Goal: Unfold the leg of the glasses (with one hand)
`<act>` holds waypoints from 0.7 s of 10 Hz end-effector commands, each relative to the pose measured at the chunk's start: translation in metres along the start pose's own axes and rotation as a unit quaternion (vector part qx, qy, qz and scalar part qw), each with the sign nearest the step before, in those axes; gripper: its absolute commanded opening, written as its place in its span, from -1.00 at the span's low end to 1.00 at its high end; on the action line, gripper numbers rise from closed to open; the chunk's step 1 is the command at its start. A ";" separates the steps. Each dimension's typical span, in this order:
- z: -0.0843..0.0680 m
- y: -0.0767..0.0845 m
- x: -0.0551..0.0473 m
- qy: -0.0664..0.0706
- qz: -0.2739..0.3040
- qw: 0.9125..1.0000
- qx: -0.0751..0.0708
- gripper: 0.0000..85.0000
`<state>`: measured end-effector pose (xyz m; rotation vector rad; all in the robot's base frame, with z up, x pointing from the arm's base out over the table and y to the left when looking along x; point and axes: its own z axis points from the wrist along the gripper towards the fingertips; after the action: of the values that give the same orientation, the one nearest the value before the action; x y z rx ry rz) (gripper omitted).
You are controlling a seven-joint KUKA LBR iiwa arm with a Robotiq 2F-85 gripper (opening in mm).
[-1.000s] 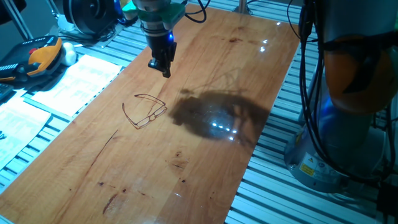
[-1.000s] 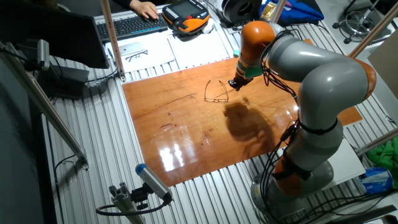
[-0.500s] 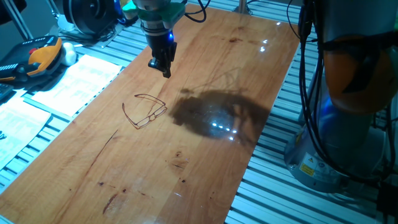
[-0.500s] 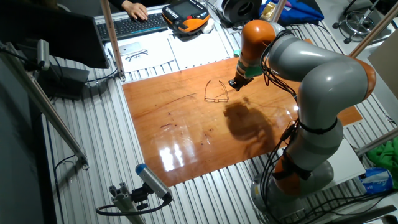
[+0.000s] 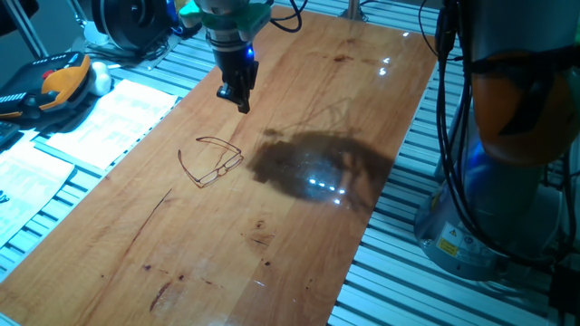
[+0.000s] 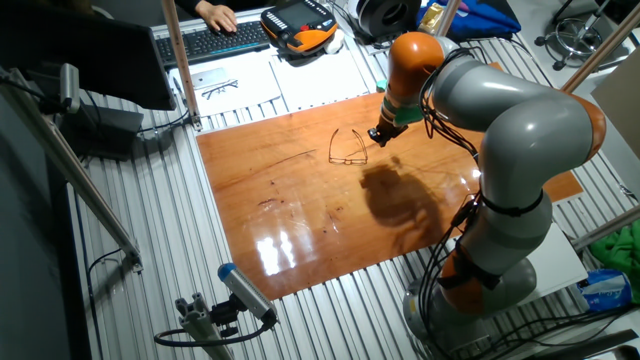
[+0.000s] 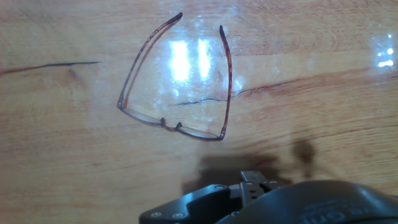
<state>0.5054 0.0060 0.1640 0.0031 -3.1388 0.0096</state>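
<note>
The glasses (image 5: 211,159) lie flat on the wooden table (image 5: 362,109), both legs swung out from the front in the hand view, so to my eye the unfolding looks done or nearly so. The gripper (image 5: 237,96) hangs well above the wood, a little beyond the frame and clear of it, holding nothing; its fingers look close together, though I can't tell for sure whether they're fully closed. I'd guess it sits off to that side to stay clear of the thin wire.
</note>
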 end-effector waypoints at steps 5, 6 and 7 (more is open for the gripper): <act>0.000 0.000 0.000 -0.001 -0.001 1.000 -0.002 -1.00; 0.000 0.000 0.000 -0.001 -0.001 1.000 -0.002 -1.00; 0.000 0.000 0.000 -0.001 -0.002 1.000 -0.003 -1.00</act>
<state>0.5054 0.0060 0.1640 0.0082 -3.1404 0.0001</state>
